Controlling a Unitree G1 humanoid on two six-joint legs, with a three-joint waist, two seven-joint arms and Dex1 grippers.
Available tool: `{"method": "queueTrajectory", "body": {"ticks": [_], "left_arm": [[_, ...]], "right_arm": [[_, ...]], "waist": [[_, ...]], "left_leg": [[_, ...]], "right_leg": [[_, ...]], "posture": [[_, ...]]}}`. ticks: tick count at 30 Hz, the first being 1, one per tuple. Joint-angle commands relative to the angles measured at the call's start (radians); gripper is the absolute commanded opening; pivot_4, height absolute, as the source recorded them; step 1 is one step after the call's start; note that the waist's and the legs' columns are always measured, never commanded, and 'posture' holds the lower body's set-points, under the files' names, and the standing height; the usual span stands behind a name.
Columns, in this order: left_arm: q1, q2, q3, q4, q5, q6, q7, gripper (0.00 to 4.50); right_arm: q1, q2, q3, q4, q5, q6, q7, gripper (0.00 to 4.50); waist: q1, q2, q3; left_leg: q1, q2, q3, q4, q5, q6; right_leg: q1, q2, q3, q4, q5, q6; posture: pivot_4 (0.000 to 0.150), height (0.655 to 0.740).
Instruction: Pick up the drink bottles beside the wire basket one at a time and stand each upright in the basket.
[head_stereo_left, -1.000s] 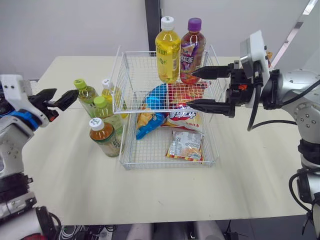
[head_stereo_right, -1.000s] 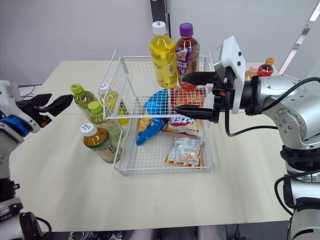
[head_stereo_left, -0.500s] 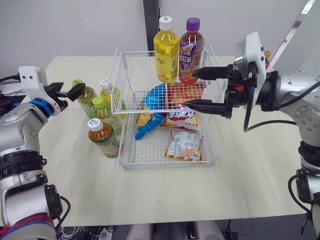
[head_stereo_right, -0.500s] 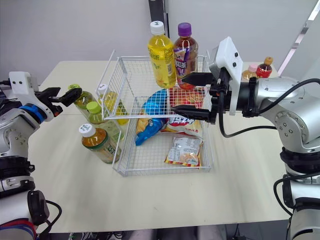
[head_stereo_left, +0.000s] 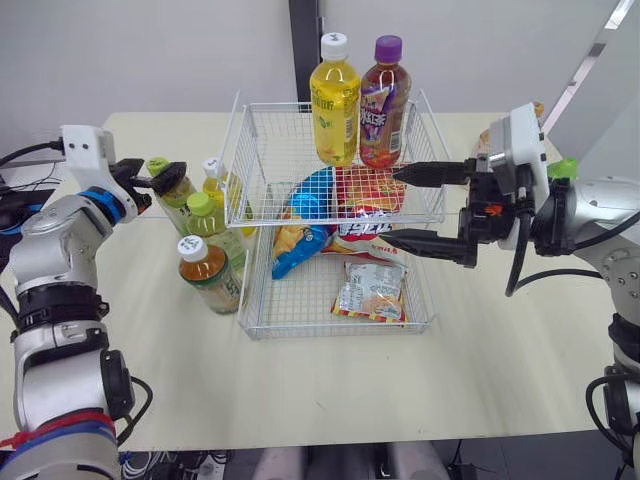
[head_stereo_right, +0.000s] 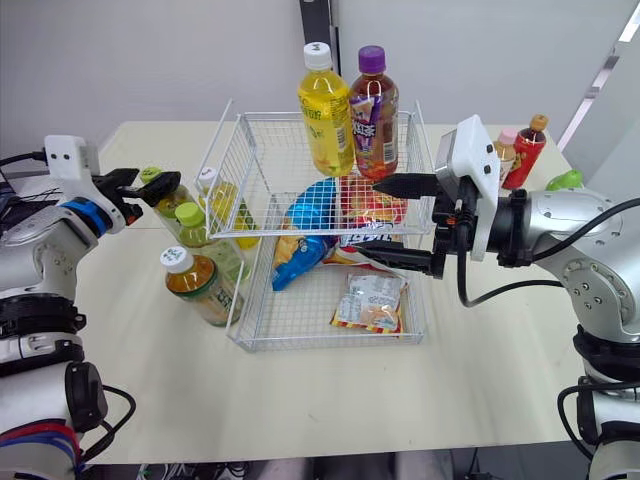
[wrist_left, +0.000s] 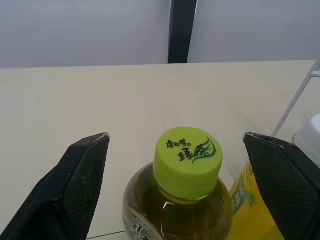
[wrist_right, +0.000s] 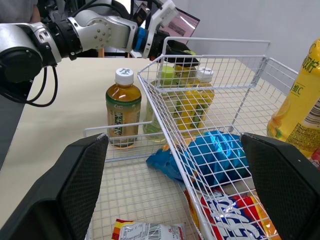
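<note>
Found the green-capped clear plastic tea bottle (wrist_left: 188, 160) upright on the cream bench (head_stereo_left: 300, 390), near the left wall of the white wire basket (head_stereo_left: 270, 160). Noted the left gripper (head_stereo_left: 165, 177) advanced within the last second to straddle its cap, fingers apart, no contact: judged pre-grasp. Noted the right gripper (head_stereo_left: 392, 207) drawn slightly back, wide apart, empty. Confirmed cap centring from the left wrist view; read from the head views a yellow drink bottle (head_stereo_left: 335, 105) and a purple-capped bottle (head_stereo_left: 384, 100) already upright in the upper tier.

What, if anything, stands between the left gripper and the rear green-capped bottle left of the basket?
Nothing visible. The left gripper is open, with a finger on either side of the bottle at cap height and a gap on each side. A white-capped bottle stands between it and the basket wall.
</note>
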Motion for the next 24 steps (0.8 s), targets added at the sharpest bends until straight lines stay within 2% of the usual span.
{"method": "queueTrajectory", "body": {"ticks": [1,4,11,20,24], "left_arm": [[-0.039,0.006,-0.002,0.028,0.017,-0.044,0.001,4.29],[-0.056,0.001,-0.010,0.066,0.032,-0.064,0.000,3.57],[-0.068,0.000,-0.010,0.097,0.034,-0.084,-0.018,1.40],[-0.047,0.018,0.006,0.047,0.020,-0.066,-0.035,1.36],[-0.037,0.038,0.019,0.005,0.012,-0.041,-0.033,1.36]], "right_arm": [[-0.003,-0.009,-0.026,-0.006,0.000,-0.034,0.006,4.50],[-0.003,-0.007,-0.021,0.013,-0.013,-0.054,0.008,4.50],[-0.001,-0.004,-0.019,0.027,-0.025,-0.079,0.005,4.50],[-0.007,0.004,-0.037,0.042,-0.033,-0.111,-0.001,4.50],[-0.109,0.001,-0.042,0.106,-0.020,-0.085,-0.007,4.50]], "waist": [[0.000,0.000,0.000],[0.000,0.000,0.000],[0.000,0.000,0.000],[0.000,0.000,0.000],[-0.001,0.000,0.000]], "left_leg": [[0.000,0.000,0.000,0.000,0.000,0.000],[0.000,0.000,0.000,0.000,0.000,0.000],[0.000,0.000,0.000,0.000,0.000,0.000],[0.000,0.000,0.000,0.000,0.000,0.000],[0.000,0.000,0.000,0.000,0.000,0.000]], "right_leg": [[0.000,0.000,0.000,0.000,0.000,0.000],[0.000,0.000,0.000,0.000,0.000,0.000],[0.000,0.000,0.000,0.000,0.000,0.000],[0.000,0.000,0.000,0.000,0.000,0.000],[0.000,0.000,0.001,0.000,0.000,0.000]], "posture": [[0.150,0.7400],[0.150,0.7400],[0.150,0.7400],[0.150,0.7400],[0.150,0.7400]]}}
